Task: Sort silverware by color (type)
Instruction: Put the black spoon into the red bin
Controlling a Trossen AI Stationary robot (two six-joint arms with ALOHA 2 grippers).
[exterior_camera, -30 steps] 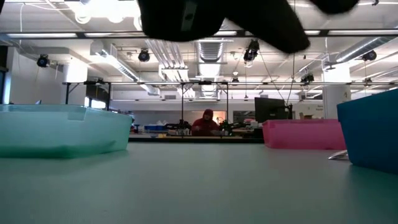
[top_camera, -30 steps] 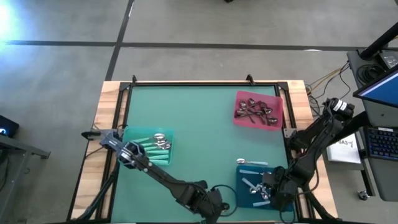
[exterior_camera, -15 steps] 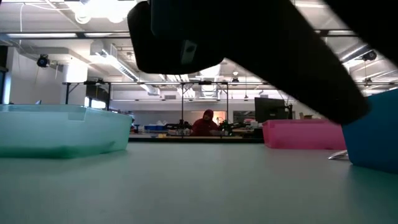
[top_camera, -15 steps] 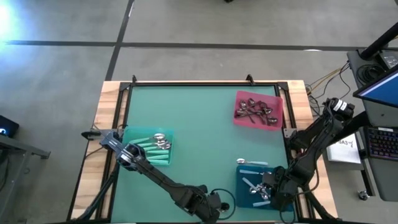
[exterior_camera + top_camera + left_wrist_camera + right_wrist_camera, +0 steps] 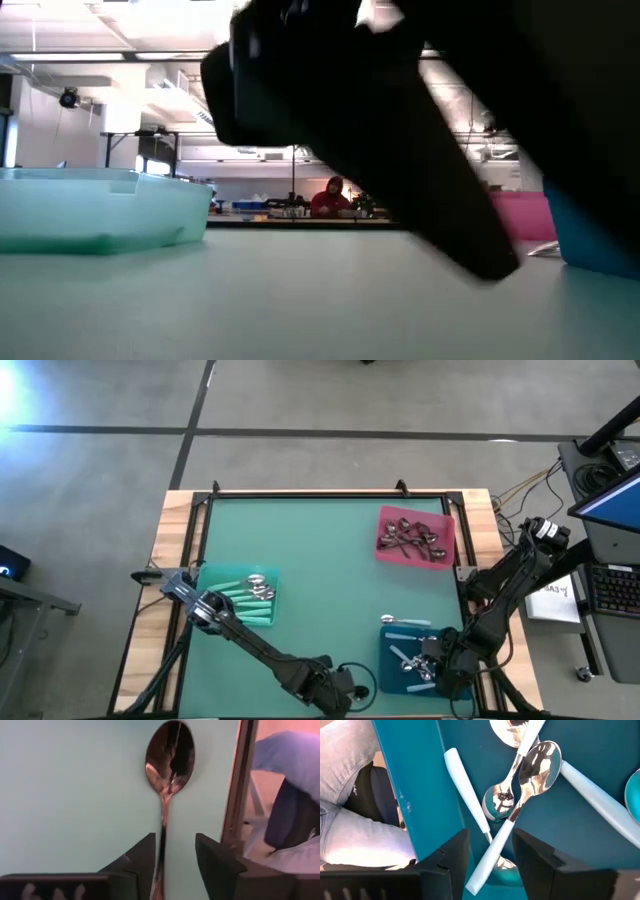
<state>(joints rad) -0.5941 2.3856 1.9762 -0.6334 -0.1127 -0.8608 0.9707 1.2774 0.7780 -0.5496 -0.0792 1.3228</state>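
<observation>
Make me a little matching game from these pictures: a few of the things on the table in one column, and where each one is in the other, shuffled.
Things:
1. pink tray
2. teal tray
3. blue tray
4. all-metal spoon

Places:
A. under the right hand, near right of the table
B. on the bare mat, just ahead of the left hand
C. far right of the table
D. left side of the table

Pairs: 1-C, 2-D, 3-A, 4-B
</observation>
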